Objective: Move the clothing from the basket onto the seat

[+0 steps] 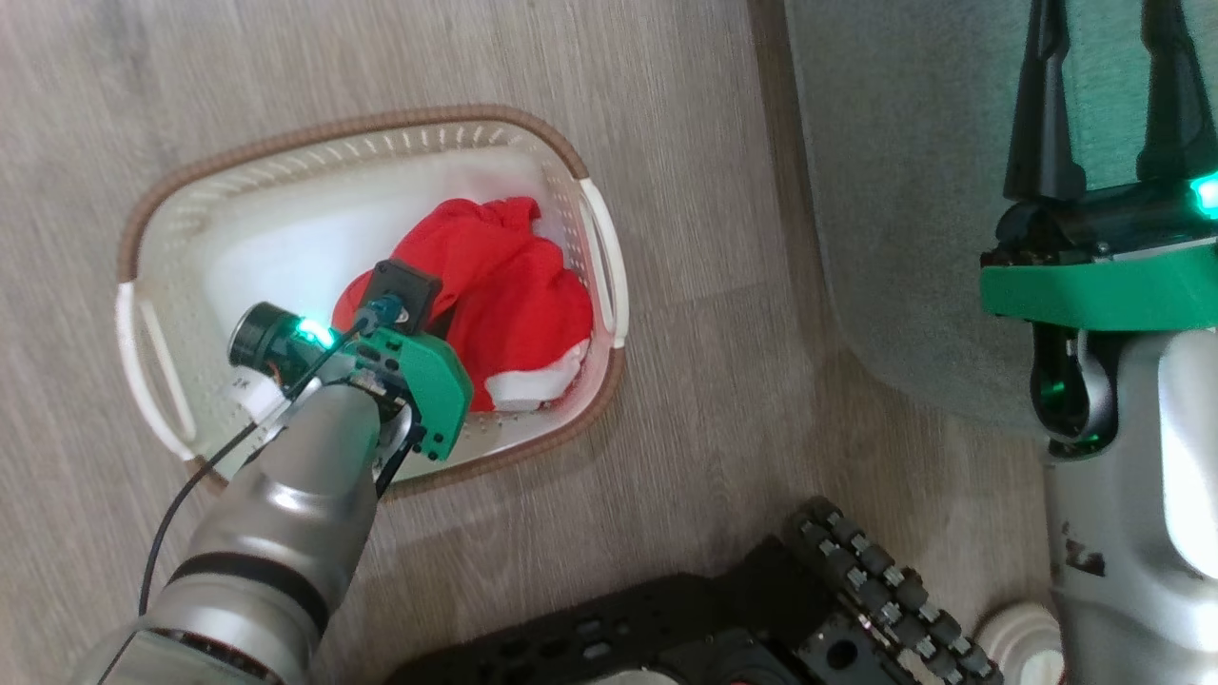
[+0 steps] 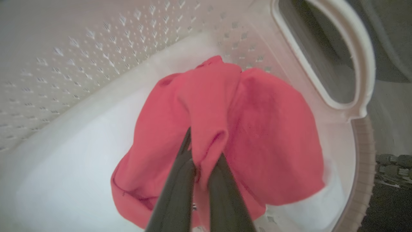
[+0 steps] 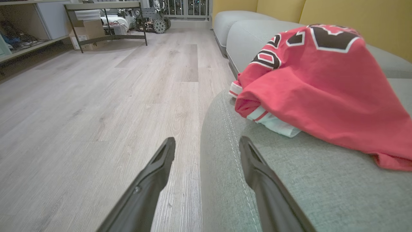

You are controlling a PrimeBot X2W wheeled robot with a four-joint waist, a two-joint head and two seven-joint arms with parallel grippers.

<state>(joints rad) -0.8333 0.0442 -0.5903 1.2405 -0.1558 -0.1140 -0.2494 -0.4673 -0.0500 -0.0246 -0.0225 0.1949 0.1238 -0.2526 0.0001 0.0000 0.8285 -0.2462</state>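
The white basket (image 1: 333, 128) stands on the wood floor with red clothing (image 1: 504, 285) bunched at its right end, white trim showing. My left gripper (image 2: 206, 151) reaches down into the basket (image 2: 96, 64) and is shut on a raised fold of the red clothing (image 2: 273, 138). In the head view its fingers are hidden under the wrist. Open and holding nothing, my right gripper (image 1: 1109, 57) hangs over the grey-green seat (image 1: 904, 190). In the right wrist view this gripper (image 3: 206, 143) straddles the seat's (image 3: 289, 180) rounded edge, and a red garment (image 3: 322, 87) with black-and-white lettering lies on the cushion.
My black wheeled base (image 1: 856, 580) sits just below the basket. Bare wood floor (image 1: 714, 400) separates basket and sofa. A yellow backrest (image 3: 354, 13) rises behind the seat. A metal-framed table (image 3: 106, 19) and shelves stand far across the room.
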